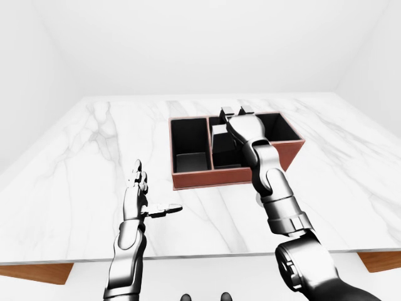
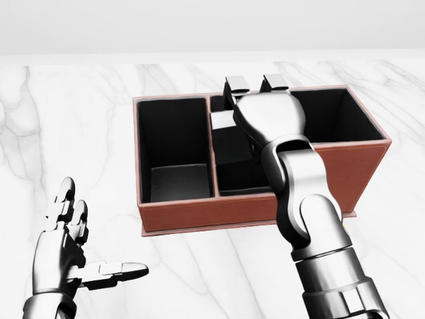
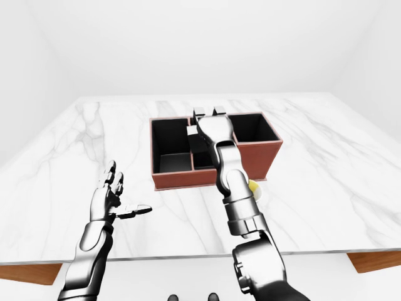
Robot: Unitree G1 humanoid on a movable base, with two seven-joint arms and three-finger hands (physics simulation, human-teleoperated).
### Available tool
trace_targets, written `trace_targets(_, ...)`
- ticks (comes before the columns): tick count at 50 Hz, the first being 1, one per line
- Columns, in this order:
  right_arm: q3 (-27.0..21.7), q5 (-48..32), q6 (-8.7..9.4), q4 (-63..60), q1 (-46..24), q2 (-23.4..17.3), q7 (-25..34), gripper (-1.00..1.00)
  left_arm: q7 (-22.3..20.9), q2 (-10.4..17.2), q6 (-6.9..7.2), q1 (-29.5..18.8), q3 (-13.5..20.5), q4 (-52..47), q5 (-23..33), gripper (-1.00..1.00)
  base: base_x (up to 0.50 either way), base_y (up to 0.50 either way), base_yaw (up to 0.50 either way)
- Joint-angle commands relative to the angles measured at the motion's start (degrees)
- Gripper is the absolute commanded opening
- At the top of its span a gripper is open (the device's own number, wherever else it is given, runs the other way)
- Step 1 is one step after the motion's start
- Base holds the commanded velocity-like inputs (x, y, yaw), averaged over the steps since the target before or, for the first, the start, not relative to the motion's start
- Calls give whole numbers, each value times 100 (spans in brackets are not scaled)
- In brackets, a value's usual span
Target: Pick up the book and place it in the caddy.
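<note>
Over the caddy (image 2: 199,216) on the marble desk (image 2: 80,133), the right hand (image 2: 255,100) reaches down into the middle compartment, fingers wrapped around the dark book (image 2: 232,143), which sits upright just beside the divider. The left hand (image 2: 73,256) hangs low at the head view's left, fingers spread wide, holding nothing. A small yellow thing (image 3: 255,187) peeks out by the caddy's right end.

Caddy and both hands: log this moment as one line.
right hand: over caddy middle compartment, grip hidden | book: dark, inside beneath hand | left hand: open, above table
</note>
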Motion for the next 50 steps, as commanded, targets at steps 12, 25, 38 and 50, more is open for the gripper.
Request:
trace_targets(12, -61, -474, 0, -17, -96, -72, -193, -100, 10, -3, -65, -34, -11, 99, 12, 100, 0, 0, 0)
trace_targets(25, -92, -288, 0, 457, -275, -95, -585, -100, 32, -14, -78, -24, -33, 99, 21, 100, 0, 0, 0)
trace_targets(38, -75, 121, 0, 1252, -449, -155, -1167, -100, 13, 0, -116, -45, -14, 159, 4, 100, 0, 0, 0)
trace_targets(50, -51, 479, 0, 1906, -549, -232, -1618, -100, 4, 12, -134, -53, -2, 190, -8, 100, 0, 0, 0)
